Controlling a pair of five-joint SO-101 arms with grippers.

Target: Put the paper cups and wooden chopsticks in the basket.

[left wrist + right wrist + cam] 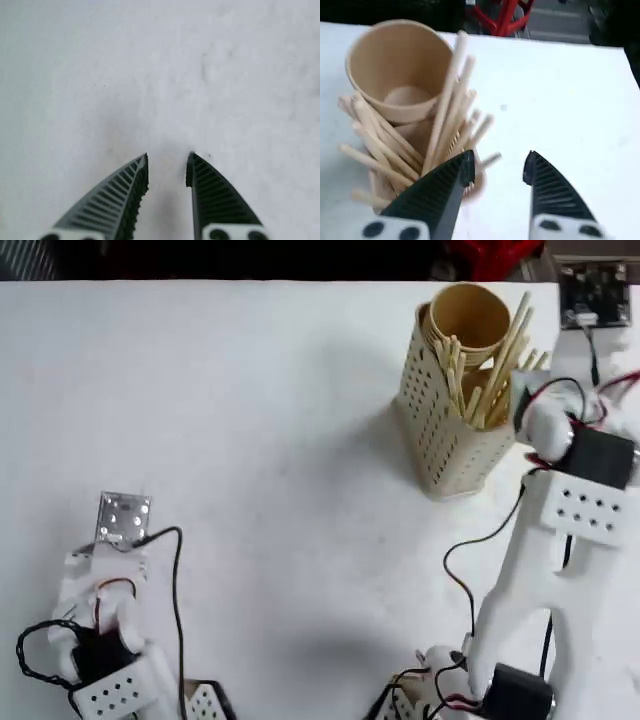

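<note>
A perforated cream basket (440,420) stands at the back right of the white table. Stacked tan paper cups (470,315) (397,70) sit in its top, and several wooden chopsticks (495,365) (445,125) lean out beside them. My right gripper (497,167) hangs open just beside the basket's rim, nothing between its fingers; its white arm (560,500) stands right of the basket. My left gripper (167,165) is open over bare table, low at the near left (120,530).
Black cables (480,540) trail across the table by both arm bases. A dark board (592,290) sits at the back right corner. Red legs (502,17) stand beyond the far table edge.
</note>
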